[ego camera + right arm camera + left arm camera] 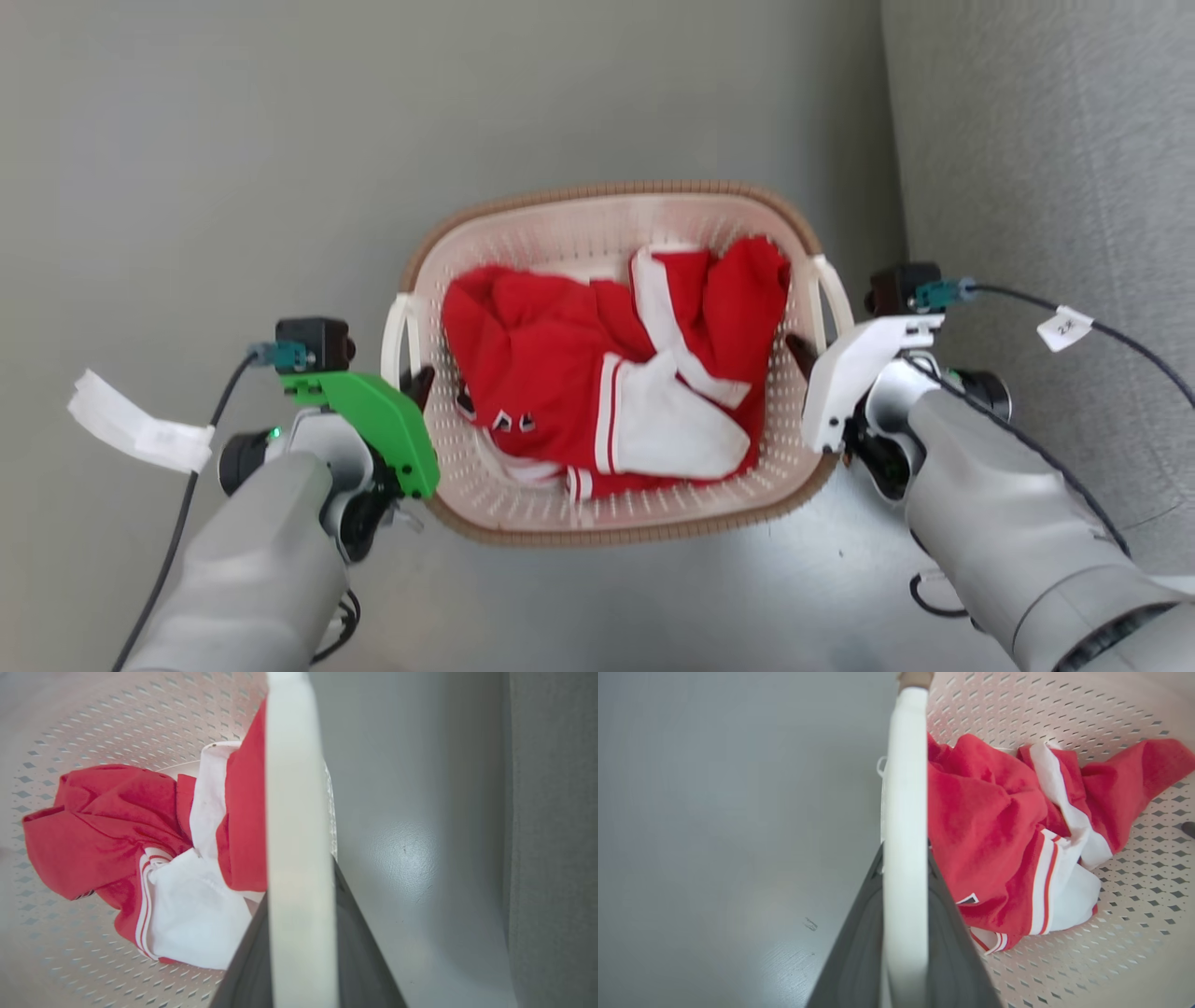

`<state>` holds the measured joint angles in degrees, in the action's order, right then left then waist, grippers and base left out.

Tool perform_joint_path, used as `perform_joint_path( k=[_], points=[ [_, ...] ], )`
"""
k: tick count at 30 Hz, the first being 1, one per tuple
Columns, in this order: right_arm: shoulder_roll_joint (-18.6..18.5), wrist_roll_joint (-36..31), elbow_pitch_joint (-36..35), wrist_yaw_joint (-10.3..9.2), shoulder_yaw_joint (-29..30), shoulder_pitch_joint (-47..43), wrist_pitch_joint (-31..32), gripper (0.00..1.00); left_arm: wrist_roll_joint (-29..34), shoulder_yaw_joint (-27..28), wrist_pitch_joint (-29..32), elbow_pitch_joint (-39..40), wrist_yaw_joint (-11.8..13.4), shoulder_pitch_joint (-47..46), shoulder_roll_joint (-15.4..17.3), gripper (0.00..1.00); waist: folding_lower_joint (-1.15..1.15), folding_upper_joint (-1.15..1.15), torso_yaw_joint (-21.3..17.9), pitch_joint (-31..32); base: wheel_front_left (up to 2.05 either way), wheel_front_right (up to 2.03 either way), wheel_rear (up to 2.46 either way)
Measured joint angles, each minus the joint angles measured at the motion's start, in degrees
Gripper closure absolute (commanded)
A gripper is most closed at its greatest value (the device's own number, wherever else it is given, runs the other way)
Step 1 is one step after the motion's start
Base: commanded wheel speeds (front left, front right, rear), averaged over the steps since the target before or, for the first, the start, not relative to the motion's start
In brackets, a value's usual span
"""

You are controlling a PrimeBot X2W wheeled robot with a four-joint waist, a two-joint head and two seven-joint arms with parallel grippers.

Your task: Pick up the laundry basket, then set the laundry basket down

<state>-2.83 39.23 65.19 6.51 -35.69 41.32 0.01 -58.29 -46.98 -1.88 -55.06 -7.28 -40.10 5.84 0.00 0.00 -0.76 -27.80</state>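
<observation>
Two claws, one load: my left gripper [413,379] bites at the basket's 9 o'clock and my right gripper [808,353] at its 3 o'clock. Each is drawn narrow on a white loop. In the left wrist view a dark finger [859,952] lies against each side of the left loop handle [903,812], and the right loop handle [299,812] is pinched the same way. I hold both sides so that the weight is shared and the laundry basket [607,191] stays level rather than tipping.

It sits between my forearms at the middle of the head view, long side towards me. Whether its base rests on the grey floor [187,140] or hangs just above it, I cannot tell.

Inside lies a crumpled red-and-white garment [551,373], spread across most of the basket from left to right and loose, so a tilt would probably slide it.

Beyond, at 2 o'clock, a grey textured surface [1046,140] rises near my right arm, and I judge I have little room to swing that way.
</observation>
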Motion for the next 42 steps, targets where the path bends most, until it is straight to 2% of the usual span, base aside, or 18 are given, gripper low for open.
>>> perform_joint_path(
  k=[28, 42],
  points=[
    [-0.56, 6.77, 0.04, -0.09, -6.75, -12.87, 9.03, 1.00, -5.97, -4.93, 6.91, -3.42, 0.01, 12.35, -1.67, 1.00, 0.00, 0.00, -0.88, 21.13, 0.00, 0.00, 0.00],
    [-0.60, 8.54, 0.03, -0.43, -7.92, -13.74, 10.48, 1.00, -6.58, -5.75, 7.98, -3.85, 0.01, 13.04, -1.70, 1.00, 0.00, 0.00, -1.14, 25.55, 0.00, 0.00, 0.00]
  ],
)
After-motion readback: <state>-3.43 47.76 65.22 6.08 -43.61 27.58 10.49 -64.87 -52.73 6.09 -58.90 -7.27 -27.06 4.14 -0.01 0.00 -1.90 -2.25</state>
